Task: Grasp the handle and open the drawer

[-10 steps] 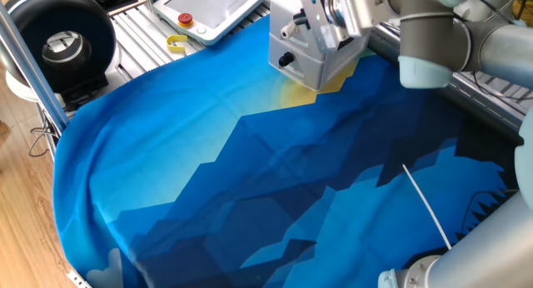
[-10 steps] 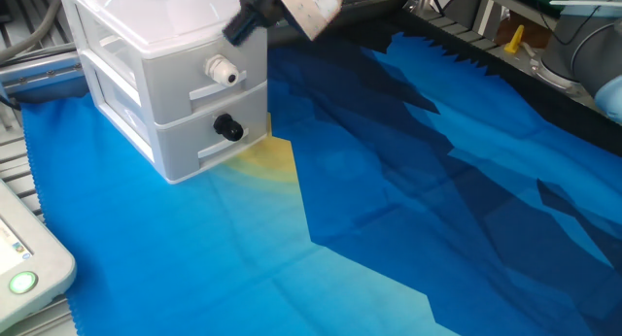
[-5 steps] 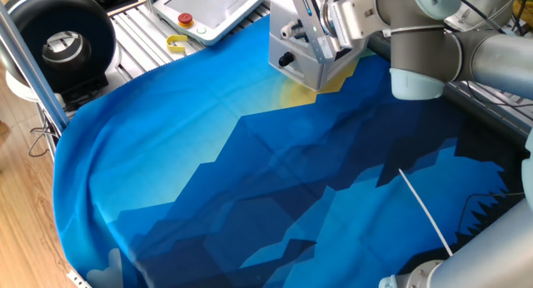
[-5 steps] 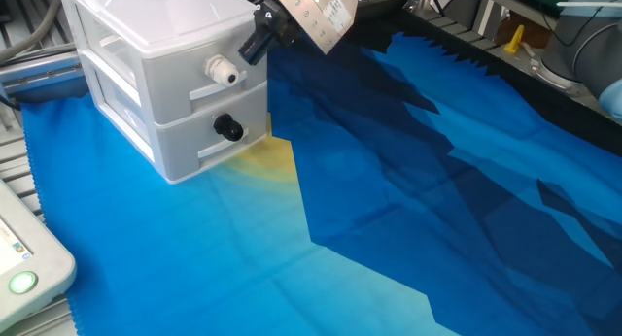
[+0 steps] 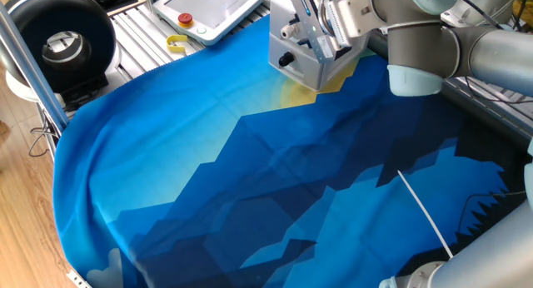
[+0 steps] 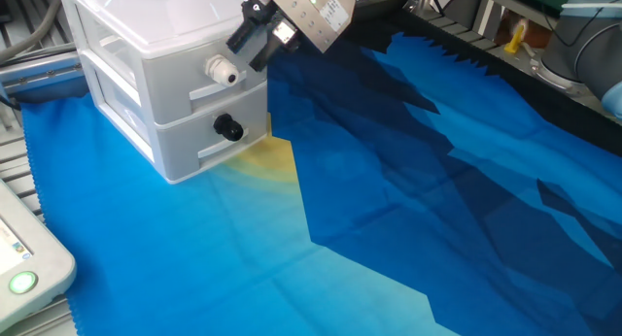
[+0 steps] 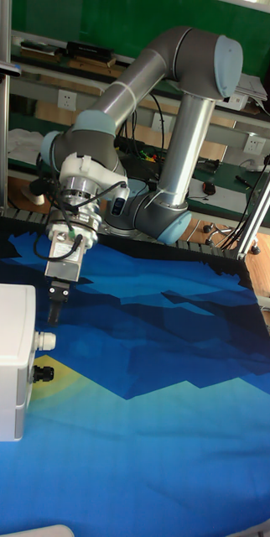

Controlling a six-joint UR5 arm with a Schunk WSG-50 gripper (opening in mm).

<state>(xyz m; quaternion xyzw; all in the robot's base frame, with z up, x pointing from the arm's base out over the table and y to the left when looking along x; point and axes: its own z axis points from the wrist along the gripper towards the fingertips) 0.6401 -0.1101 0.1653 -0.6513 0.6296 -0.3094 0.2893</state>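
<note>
The drawer [image 6: 155, 84] is a pale grey-white box at the cloth's far end, also visible in the other views [image 5: 301, 59] [image 7: 7, 369]. Its lower front carries the handle [image 6: 229, 128], a small black knob [image 5: 286, 61] [image 7: 43, 372], with a white knob [image 6: 222, 72] above it. My gripper [image 6: 251, 52] hangs tilted just above and beside the white knob, touching nothing. In the tall fixed view the gripper [image 7: 54, 314] points down over the drawer's front. The dark fingers [image 6: 240, 39] look slightly apart and hold nothing.
A white pendant with a red button [image 5: 185, 20] and a yellow piece [image 5: 176, 44] lie on the slatted table beside the drawer. A black round unit [image 5: 62, 42] stands at the left. A blue cloth [image 5: 250, 180] covers the table. A white cable-tie end sticks out from my arm above it.
The gripper has come down from above the drawer's top toward its front, and its fingers now hang close by the white upper knob.
</note>
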